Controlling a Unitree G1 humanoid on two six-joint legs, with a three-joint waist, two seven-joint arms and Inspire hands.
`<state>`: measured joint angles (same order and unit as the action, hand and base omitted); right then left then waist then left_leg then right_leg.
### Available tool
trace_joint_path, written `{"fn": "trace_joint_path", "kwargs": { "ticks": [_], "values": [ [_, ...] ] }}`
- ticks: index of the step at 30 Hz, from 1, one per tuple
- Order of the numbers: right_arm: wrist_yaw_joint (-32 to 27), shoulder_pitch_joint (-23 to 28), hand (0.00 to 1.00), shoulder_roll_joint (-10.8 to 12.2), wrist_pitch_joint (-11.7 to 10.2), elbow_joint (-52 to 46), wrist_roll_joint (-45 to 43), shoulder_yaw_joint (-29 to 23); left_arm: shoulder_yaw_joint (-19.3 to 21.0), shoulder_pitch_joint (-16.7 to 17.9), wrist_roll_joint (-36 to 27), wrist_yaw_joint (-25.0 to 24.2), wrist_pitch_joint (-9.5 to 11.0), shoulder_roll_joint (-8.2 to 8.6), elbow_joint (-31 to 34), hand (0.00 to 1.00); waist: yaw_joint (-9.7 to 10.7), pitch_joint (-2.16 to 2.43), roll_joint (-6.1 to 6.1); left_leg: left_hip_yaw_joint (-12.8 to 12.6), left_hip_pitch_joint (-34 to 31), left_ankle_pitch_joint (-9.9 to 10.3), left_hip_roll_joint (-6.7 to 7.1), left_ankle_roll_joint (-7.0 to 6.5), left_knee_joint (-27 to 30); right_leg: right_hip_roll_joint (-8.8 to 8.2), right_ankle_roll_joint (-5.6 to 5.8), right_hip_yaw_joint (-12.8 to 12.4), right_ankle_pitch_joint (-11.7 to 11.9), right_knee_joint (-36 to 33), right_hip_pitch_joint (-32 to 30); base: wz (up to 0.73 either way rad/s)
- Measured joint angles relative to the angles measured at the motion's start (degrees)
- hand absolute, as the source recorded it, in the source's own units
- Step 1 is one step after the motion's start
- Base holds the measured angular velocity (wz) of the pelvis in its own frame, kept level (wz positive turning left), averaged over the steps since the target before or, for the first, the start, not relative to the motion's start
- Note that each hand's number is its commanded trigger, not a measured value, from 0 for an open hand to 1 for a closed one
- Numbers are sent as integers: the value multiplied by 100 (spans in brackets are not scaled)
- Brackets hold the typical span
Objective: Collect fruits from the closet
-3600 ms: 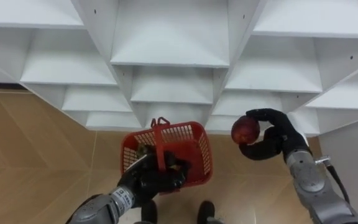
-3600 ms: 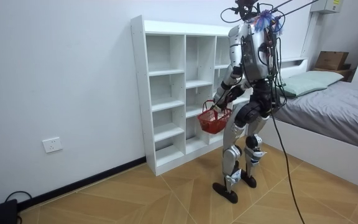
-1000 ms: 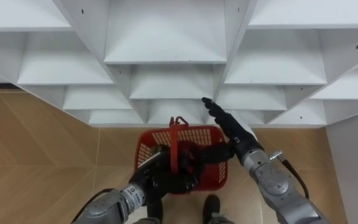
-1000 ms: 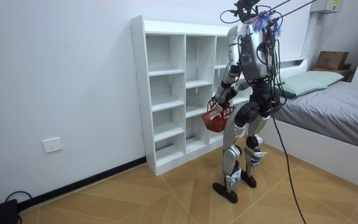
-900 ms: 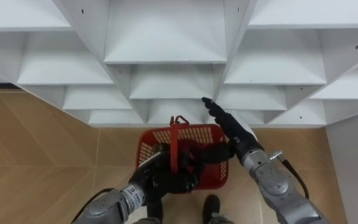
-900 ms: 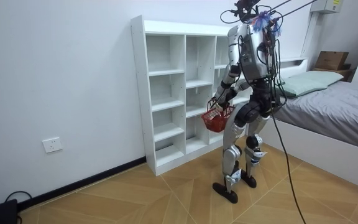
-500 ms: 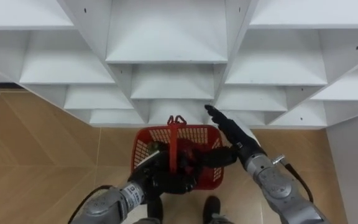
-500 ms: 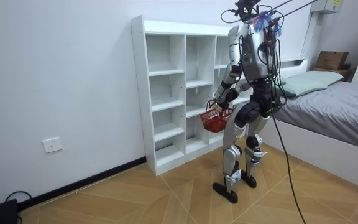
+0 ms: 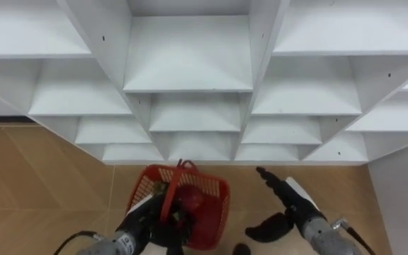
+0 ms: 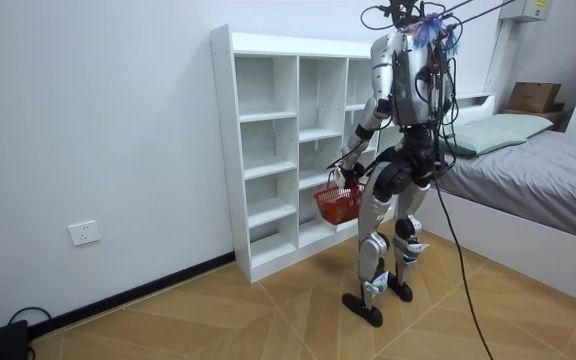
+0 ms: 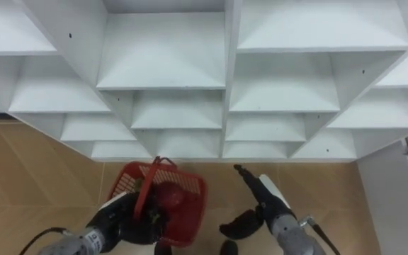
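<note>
The robot stood close before the white closet (image 9: 188,53), the bed (image 10: 538,190) behind it toward the room view's right. Its left hand (image 9: 146,223) was low at the eye view's left, fingers curled round the upright handle of the red basket (image 9: 214,205), which hung over the wooden floor (image 9: 34,184) just in front of the bottom shelves. The task's fruit, one red apple (image 9: 190,198), lay inside that basket beside the handle; something darker sat at the basket's left corner, too small to name. The right hand (image 9: 292,202) hovered beside the basket on its right, apart from the rim, holding nothing: its fingers (image 9: 268,177) were straight and pointed up toward the closet, the thumb (image 9: 264,228) spread wide toward the basket. So the apple lay to the left of and slightly below those fingertips, already collected, while the closet's compartments lay ahead of them. Since the left hand was taken up with the handle, the right hand looked the one free to reach, and it was nearer the closet's middle and right columns than the left column. Any further fruit would probably call for a forward reach from there into a compartment, then a swing back leftward over the basket.
</note>
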<state>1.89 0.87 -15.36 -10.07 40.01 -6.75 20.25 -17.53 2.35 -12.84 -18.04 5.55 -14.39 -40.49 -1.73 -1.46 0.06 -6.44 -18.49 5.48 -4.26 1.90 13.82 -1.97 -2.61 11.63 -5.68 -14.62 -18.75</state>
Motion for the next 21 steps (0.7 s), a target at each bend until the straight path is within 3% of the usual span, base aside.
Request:
{"fn": "trace_joint_path", "kwargs": {
  "ticks": [2,5,7,10,14,21],
  "values": [
    [1,188,0,-1,-2,9,172,-97,81,100,10,48,5,-24,-50,100,-1,21,-26,1,102,4,6,5,-37,-4,10,-9,-18,14,82,0],
    [-50,408,0,50,-55,152,313,-286,245,215,15,161,180,-10,-389,100,2,64,-80,-46,381,6,15,8,-133,12,25,-48,-52,83,324,-6],
    [-155,593,0,113,-111,350,550,-414,351,340,7,241,210,-6,-629,100,13,131,-114,-88,698,33,3,33,-244,45,44,-83,-74,214,617,-8],
    [-169,793,0,167,-119,424,679,-593,609,482,7,290,332,10,-885,100,-10,153,-132,-153,954,97,-25,53,-285,93,52,-161,-71,308,863,-13],
    [-155,1067,0,190,-186,530,697,-914,884,728,7,398,374,79,-1002,100,7,157,-96,-191,1295,105,-10,51,-428,100,75,-208,-81,396,1160,-7],
    [-96,1094,0,236,-209,1384,834,-1050,1068,723,-6,492,382,203,-1544,100,20,132,-86,-216,1527,138,-9,53,-474,105,88,-219,-107,405,1370,-1]
  ]
}}
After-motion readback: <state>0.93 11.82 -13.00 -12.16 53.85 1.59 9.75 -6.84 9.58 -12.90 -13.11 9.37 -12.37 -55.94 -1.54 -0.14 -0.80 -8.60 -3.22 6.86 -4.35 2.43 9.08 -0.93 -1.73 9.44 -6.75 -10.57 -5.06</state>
